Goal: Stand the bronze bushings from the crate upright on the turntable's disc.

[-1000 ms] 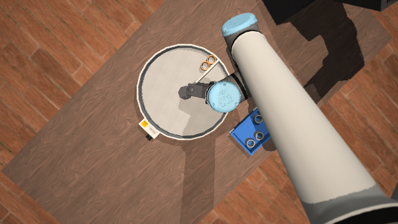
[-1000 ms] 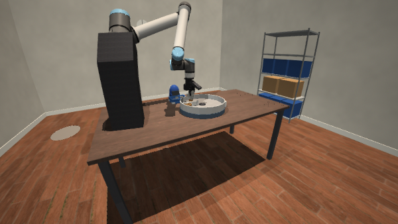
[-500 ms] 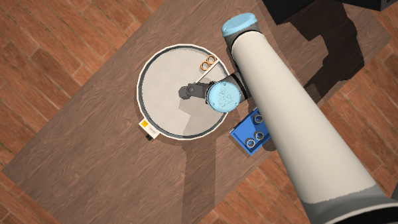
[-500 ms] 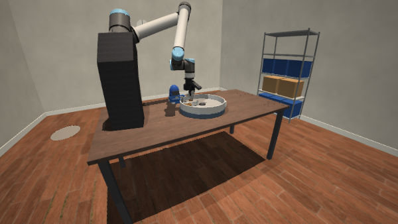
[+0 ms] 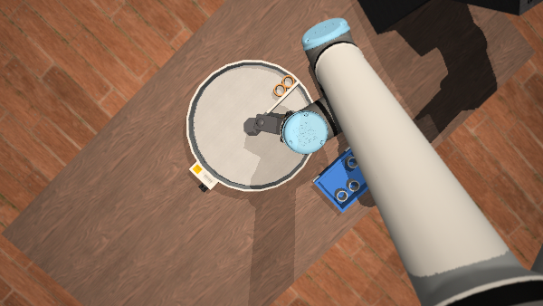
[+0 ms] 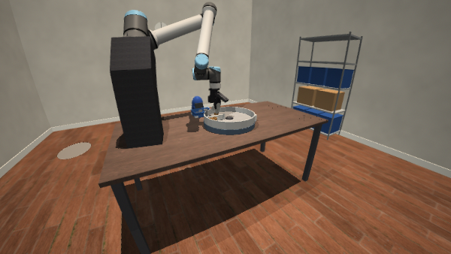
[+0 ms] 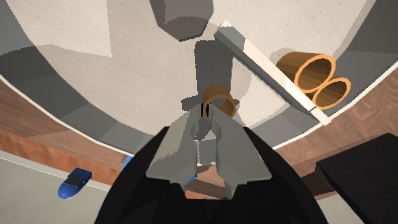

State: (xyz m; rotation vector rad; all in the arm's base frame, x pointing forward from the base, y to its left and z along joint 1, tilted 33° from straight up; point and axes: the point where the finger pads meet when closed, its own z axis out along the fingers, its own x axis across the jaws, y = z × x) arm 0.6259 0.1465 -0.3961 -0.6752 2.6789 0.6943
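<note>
Gripper (image 6: 216,112) (image 7: 204,103) jaws narrow, pinching one bronze bushing (image 6: 216,113) (image 7: 218,92) by its wall, over the disc (image 5: 226,113) (image 7: 150,75), left of the white bar (image 5: 281,99) (image 7: 272,65) in wrist view; other two bronze bushings (image 5: 274,91) (image 7: 285,66) stand right of it. Lower straight down, open end flat on disc, clear of bar and rim, then open gently and lift straight so the inside finger doesn't tip it.
</note>
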